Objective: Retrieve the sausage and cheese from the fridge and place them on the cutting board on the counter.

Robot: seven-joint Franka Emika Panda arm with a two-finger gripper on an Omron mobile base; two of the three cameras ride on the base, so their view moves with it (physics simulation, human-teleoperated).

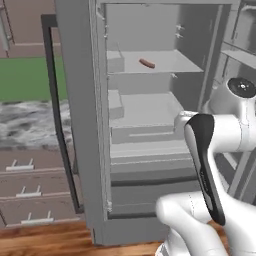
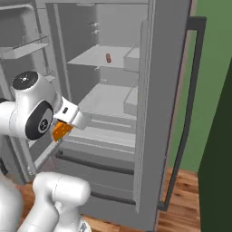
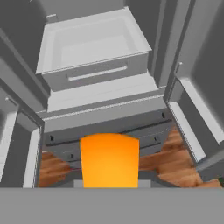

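cheese (image 3: 109, 159): bright orange wedge, lower centre of the hand view, clamped in the claw (image 2: 63, 131) just outside the open fridge (image 1: 82, 125). sausage (image 1: 146, 63): reddish-brown link, upper centre of the left base view, lying on the fridge's upper shelf (image 1: 160, 62). marbled surface (image 1: 27, 125): left edge.

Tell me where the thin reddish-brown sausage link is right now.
The thin reddish-brown sausage link lies on the upper shelf inside the open grey fridge, toward the shelf's middle, alone.

Even flat rendered light, soft shadows, slightly blurry, no glare
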